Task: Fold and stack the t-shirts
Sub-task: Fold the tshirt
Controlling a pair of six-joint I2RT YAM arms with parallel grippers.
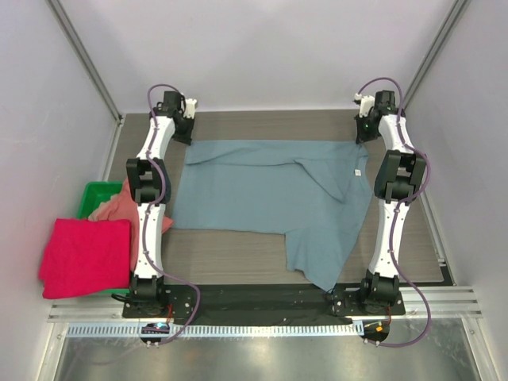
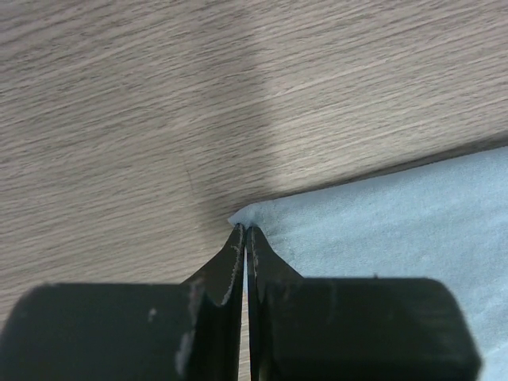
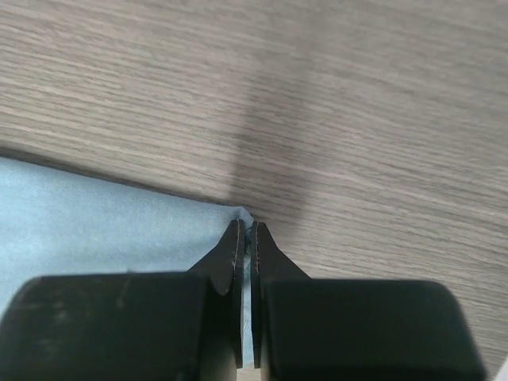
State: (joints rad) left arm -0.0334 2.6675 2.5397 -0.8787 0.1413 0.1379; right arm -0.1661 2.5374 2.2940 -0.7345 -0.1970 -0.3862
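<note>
top: high above near edge, looks down on whole table (image 1: 230, 258) | left wrist: close, along own fingers (image 2: 226, 274), onto shirt (image 2: 397, 230) far-left corner | right wrist: likewise, far-right corner | shared: shirt, table

Slate-blue tee (image 1: 262, 194), crimson-pink tee (image 1: 83, 255), grn bin (image 1: 97, 192)

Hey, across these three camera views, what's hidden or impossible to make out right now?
1. Top view: left arm hides part of the salmon shirt; shirts cover most of the green bin.
2. Left wrist view: left end effector fills the bottom; frame edge cuts off all but a blue t-shirt corner.
3. Right wrist view: same, behind the right end effector.
</note>
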